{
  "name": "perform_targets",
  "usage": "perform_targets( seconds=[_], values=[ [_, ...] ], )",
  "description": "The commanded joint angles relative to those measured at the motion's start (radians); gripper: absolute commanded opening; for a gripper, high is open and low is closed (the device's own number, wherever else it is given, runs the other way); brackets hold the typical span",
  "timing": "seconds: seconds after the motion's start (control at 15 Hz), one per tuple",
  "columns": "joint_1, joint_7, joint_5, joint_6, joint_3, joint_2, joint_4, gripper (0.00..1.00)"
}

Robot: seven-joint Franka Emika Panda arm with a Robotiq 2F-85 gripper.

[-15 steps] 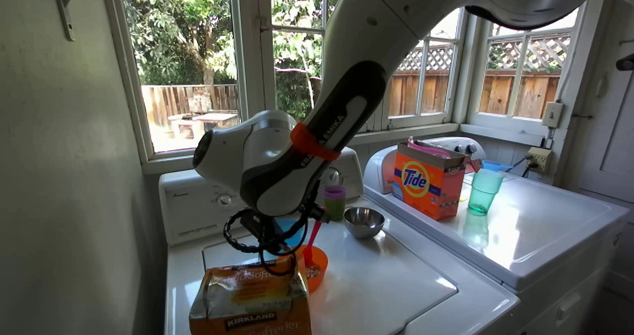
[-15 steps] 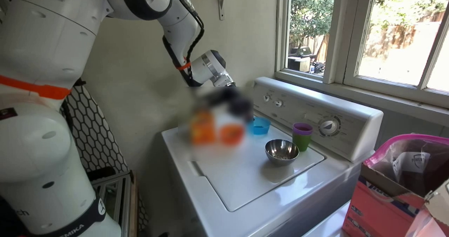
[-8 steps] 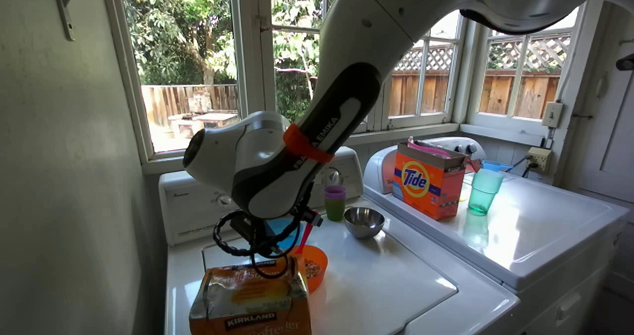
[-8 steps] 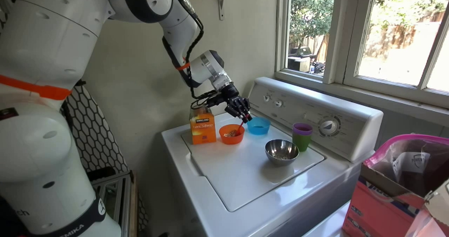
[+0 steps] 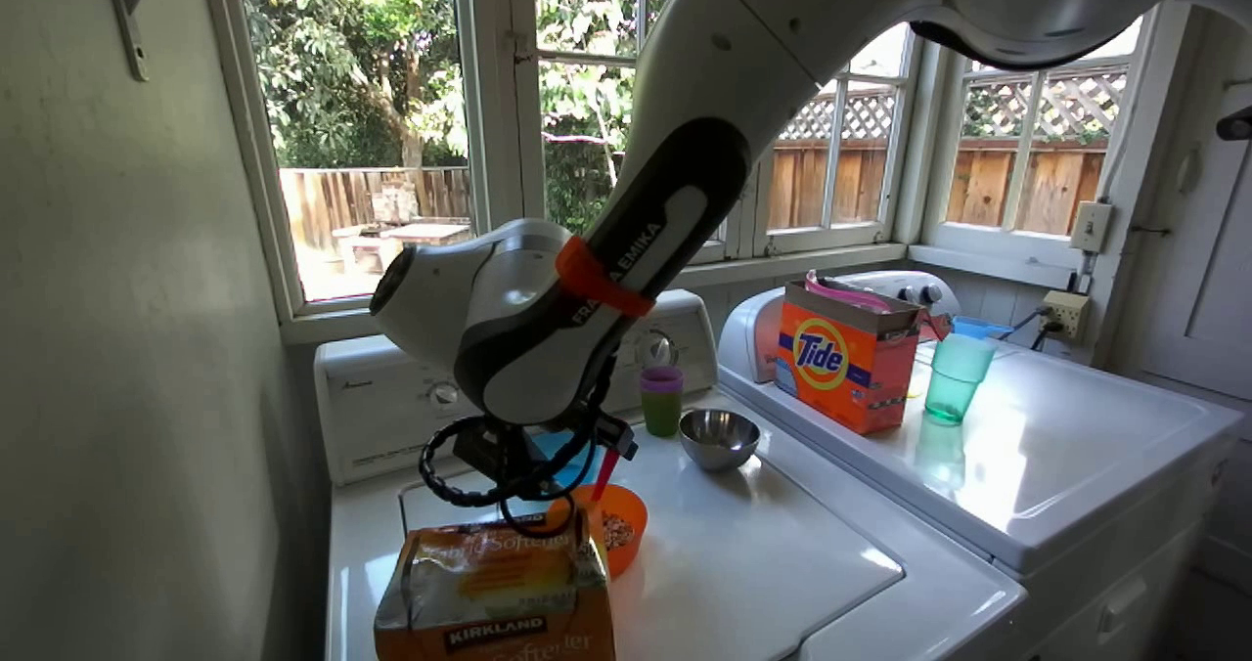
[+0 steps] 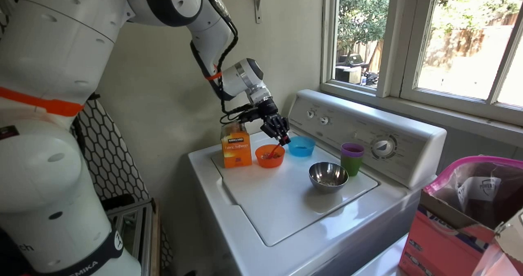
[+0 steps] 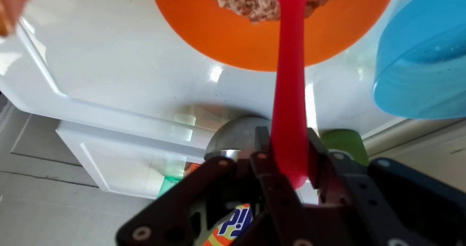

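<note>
1. Box point(image 6: 237, 151): stood upright toward the left end of the washer point(image 6: 282, 210). Nothing there for us to tick off.
2. Orange bowl point(image 6: 270, 164): sat upright just right of the box, with flakes point(image 7: 247, 4) in it. A fair heap showed in the wrist view, so we wouldn't have called it emptied.
3. Spoon point(image 7: 289, 93): this was where the action was. Its head was down inside the orange bowl, at the flakes, with the handle slanting up and to the right in an exterior view. Picking it up looked done to us, and so did getting it into the bowl. It wasn't lifted clear, so we'd have said roughly mid-job. How deep the head sat, or whether it was loaded, we couldn't tell.
4. Gripper point(image 7: 287, 144): clamped around the spoon's handle near the end, a finger on each side. Grip sorted, we reckoned.
5. Blue bowl point(image 6: 302, 152): near the orange bowl with a small gap between. We couldn't make out its contents.
6. Steel bowl point(image 6: 327, 187): well apart from the spoon. We thought we spotted pale bits inside, but couldn't say whether that counted as progress.
7. Cup point(image 6: 352, 165): just beside the steel bowl, away from the gripper.
8. Tide box point(image 5: 846, 363): on the next machine over, not involved.
</note>
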Motion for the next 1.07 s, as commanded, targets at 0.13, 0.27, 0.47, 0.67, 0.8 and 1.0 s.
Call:
perform_targets(
  seconds=[0.13, 0.27, 0.47, 0.67, 0.8, 1.0],
  values=[
    [-0.046, -0.111, 0.124, 0.08, 0.005, 0.01, -0.008, 0.06],
    [-0.062, -0.13, 0.168, 0.131, -0.002, 0.005, -0.021, 0.06],
    [-0.076, -0.162, 0.235, 0.192, -0.016, 0.004, -0.032, 0.06],
    [-0.085, -0.192, 0.3, 0.246, -0.032, 0.002, -0.046, 0.06],
    [-0.088, -0.21, 0.342, 0.279, -0.045, 0.002, -0.059, 0.06],
    [-0.091, -0.235, 0.407, 0.327, -0.066, 0.001, -0.078, 0.06]
  ],
)
